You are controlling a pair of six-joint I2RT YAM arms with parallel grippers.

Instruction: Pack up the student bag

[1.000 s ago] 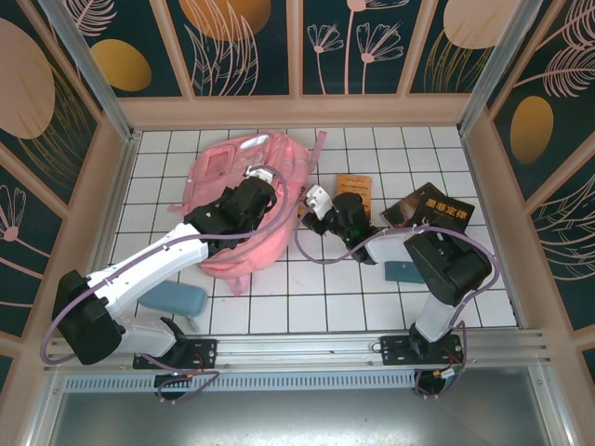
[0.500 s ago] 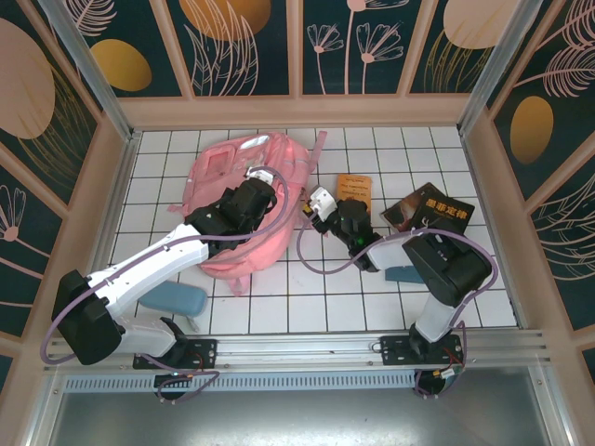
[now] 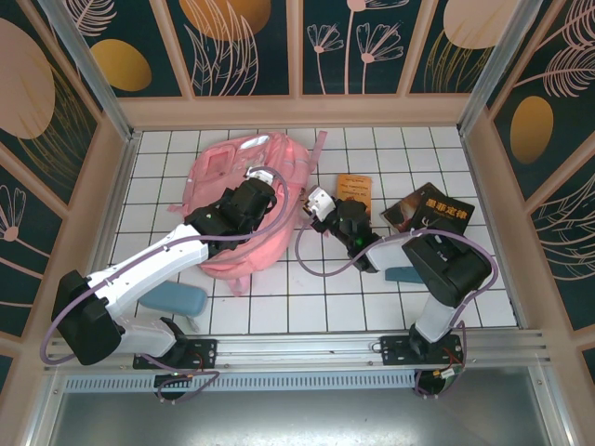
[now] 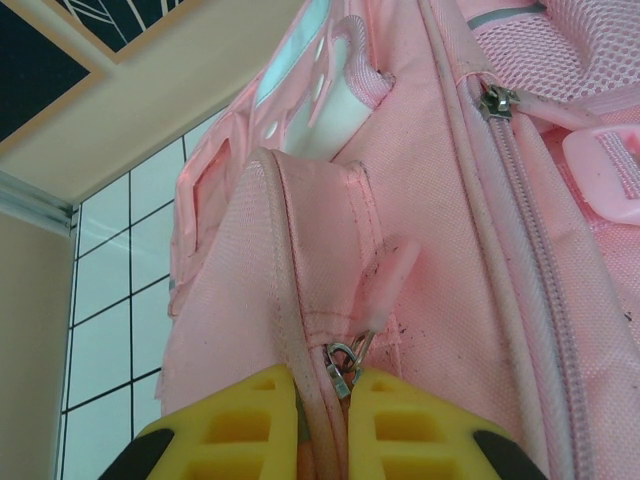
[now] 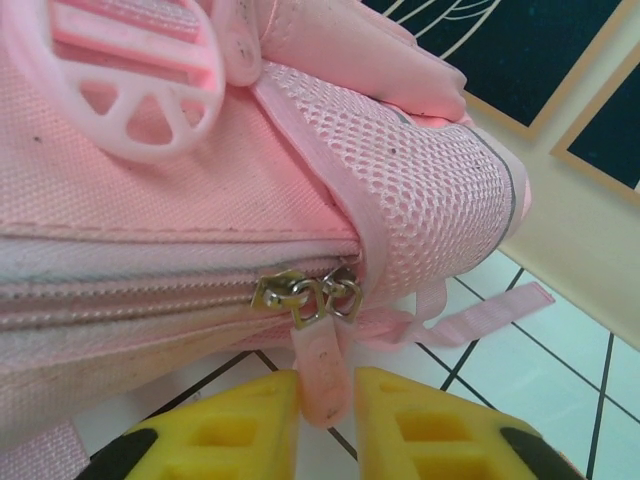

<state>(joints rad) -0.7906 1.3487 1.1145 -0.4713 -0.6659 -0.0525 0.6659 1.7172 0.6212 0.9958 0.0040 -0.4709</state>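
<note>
The student bag (image 3: 279, 160) lies flat on the tiled desk (image 3: 307, 307), left of centre toward the far wall. The left end effector (image 4: 322, 388) is pressed together on a fabric seam ridge (image 4: 290, 300) beside a zip slider (image 4: 343, 360), anchoring the bag. The right end effector (image 5: 327, 385) is closing on the pink pull tab (image 5: 320, 345) hanging from paired sliders (image 5: 300, 293). Recommended: draw the tab along the zip line, parallel to the teeth, with the left holding the fabric taut; a sideways tug risks slipping off the soft tab. Not verifiable: how deep the tab sits between the fingers, which slider it serves, and the bag's contents. From above, the arms cover both grips.
</note>
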